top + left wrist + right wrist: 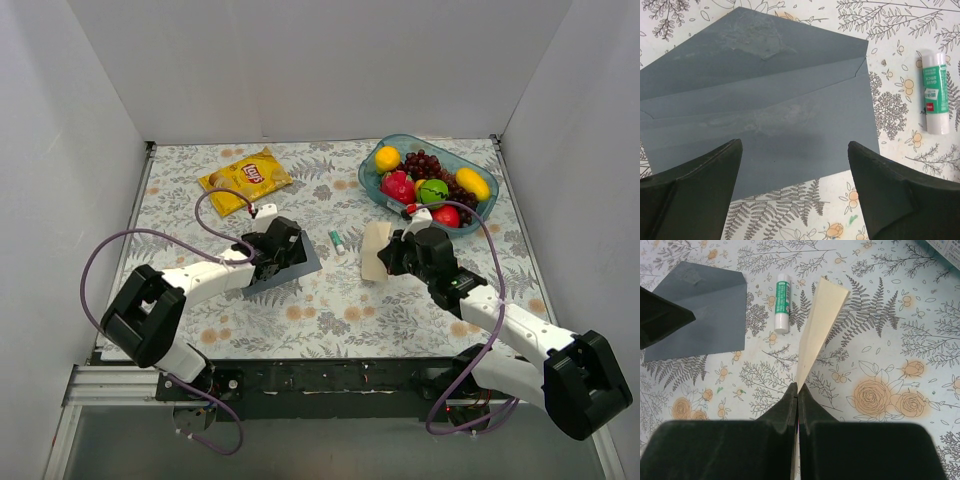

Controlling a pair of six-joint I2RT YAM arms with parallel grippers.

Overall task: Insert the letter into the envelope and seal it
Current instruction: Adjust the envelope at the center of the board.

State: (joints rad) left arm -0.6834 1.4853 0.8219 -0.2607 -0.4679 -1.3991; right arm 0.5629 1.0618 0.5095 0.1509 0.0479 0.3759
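While the left tool [794, 146] hovers wide open over the envelope [765, 95], flap open, the right tool [797, 390] pinches the letter [822, 315] edge-on, at three o'clock of the glue stick [782, 302].

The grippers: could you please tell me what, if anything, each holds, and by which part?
The right gripper pinches the cream, pale-yellow paper letter by its right edge. The left gripper stands open over the slate grey-blue paper envelope, holding nothing.
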